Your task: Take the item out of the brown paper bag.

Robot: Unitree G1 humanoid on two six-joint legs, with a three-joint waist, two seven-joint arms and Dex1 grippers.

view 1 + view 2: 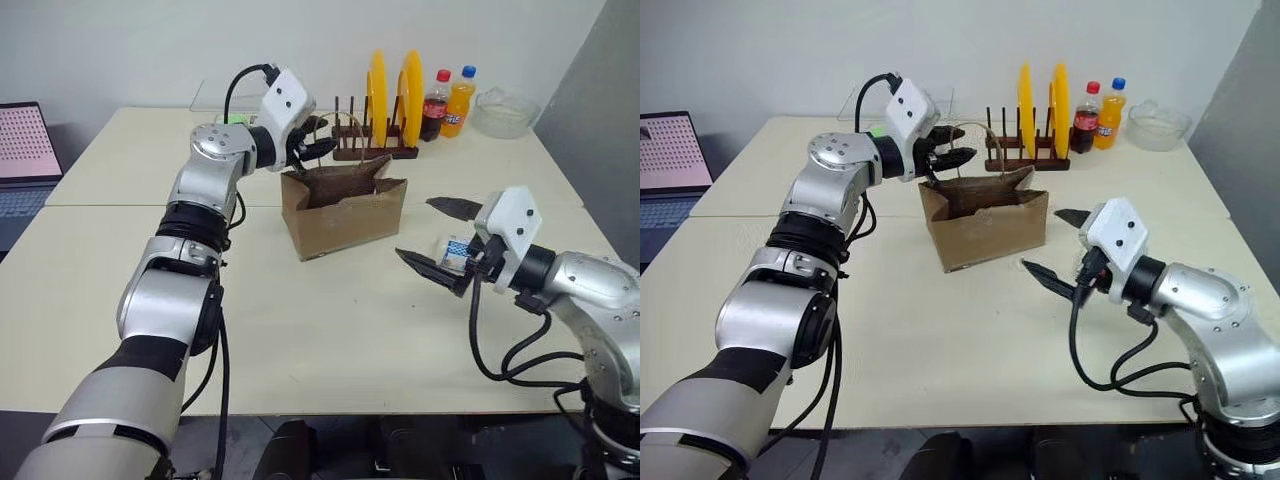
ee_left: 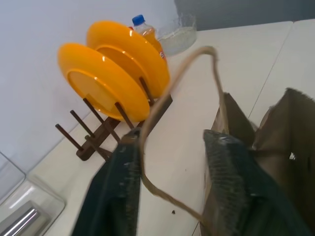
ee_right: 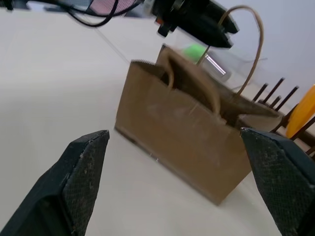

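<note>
At the far left edge we see a laptop (image 1: 25, 150), cut off by the side of the view. Next comes our left gripper (image 1: 318, 147), up by the back top edge of the brown paper bag (image 1: 345, 215). Its fingers (image 2: 123, 187) are partly apart, and a thin cord handle (image 2: 167, 93) of the bag loops between them. We cannot tell if the cord is pinched or just hanging there. The bag stands open in the middle of the table (image 1: 330, 340). We cannot see what is inside it. Behind it stand two yellow plates (image 1: 392, 95) in a dark rack (image 1: 372, 148), and two bottles (image 1: 448, 103). On the right, our right gripper (image 1: 440, 240) is spread wide and holds nothing. A small white thing (image 1: 456, 247) lies partly hidden behind it.
</note>
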